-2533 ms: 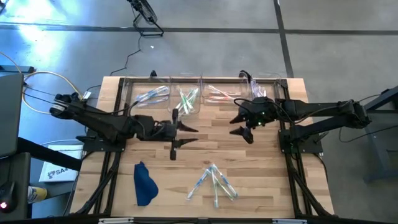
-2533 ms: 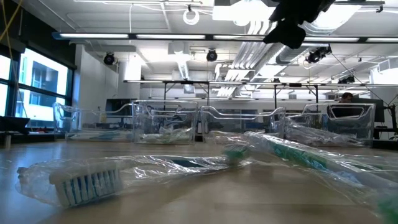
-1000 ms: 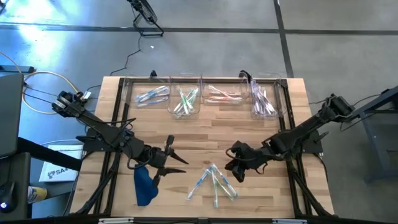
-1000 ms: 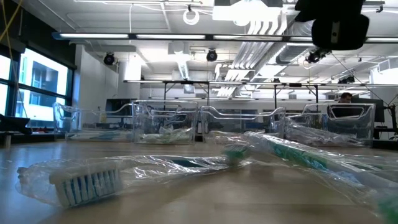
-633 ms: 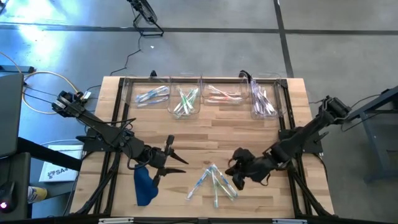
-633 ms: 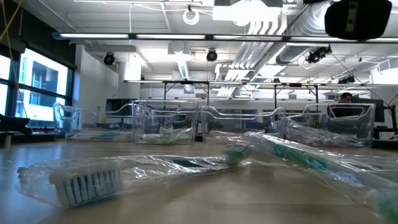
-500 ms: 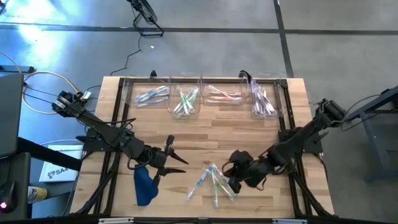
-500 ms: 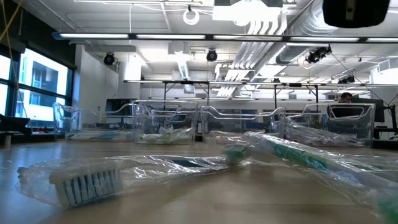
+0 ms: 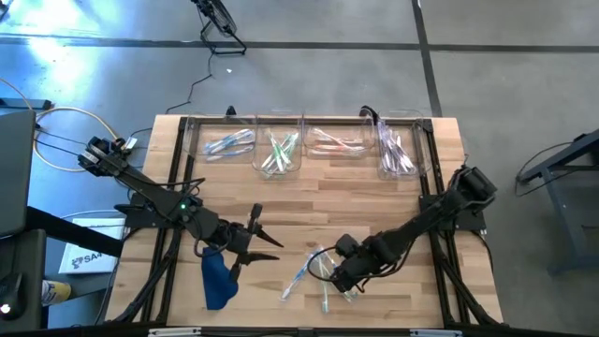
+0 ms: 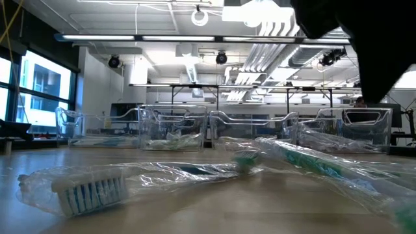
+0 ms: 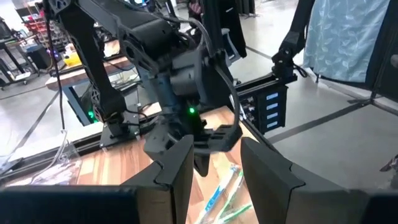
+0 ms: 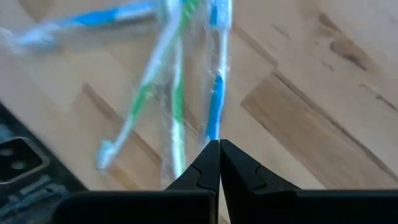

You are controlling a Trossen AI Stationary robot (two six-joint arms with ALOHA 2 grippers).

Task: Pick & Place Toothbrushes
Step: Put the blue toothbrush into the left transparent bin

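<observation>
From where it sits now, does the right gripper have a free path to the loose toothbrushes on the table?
Probably yes. The right gripper hangs right over the loose toothbrushes with nothing in between, but its fingers are shut and must open first. The left gripper waits clear, near the blue cloth.

- Four clear bins in a row at the table's top edge.
- About four wrapped toothbrushes loose at lower centre.
- One dark blue cloth, lower left.
- Two robot arms.

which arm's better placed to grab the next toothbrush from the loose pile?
Right. The right gripper is right over the loose toothbrushes, fingers shut, nothing held. The left gripper hangs open above the blue cloth, off to the pile's side.
</observation>
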